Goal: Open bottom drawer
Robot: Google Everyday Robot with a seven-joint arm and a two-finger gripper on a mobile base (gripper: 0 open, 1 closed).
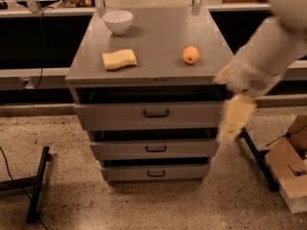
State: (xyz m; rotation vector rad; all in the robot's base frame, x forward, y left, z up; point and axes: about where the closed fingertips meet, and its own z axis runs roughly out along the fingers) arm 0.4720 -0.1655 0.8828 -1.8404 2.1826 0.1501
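Observation:
The grey metal cabinet (76,78) has three drawer fronts. The bottom drawer (124,173) is the narrowest and lowest, with a small dark bar handle (156,173). It stands about level with the drawers above it. My gripper (233,121) hangs at the cabinet's right edge, level with the top and middle drawers. It is above and to the right of the bottom drawer and apart from its handle. My pale arm (268,56) comes in from the upper right.
On the cabinet top lie a white bowl (118,20), a yellow sponge (119,59) and an orange (191,54). A cardboard box (292,171) and a black bar (259,159) are on the floor at right. A black stand (36,183) is at left.

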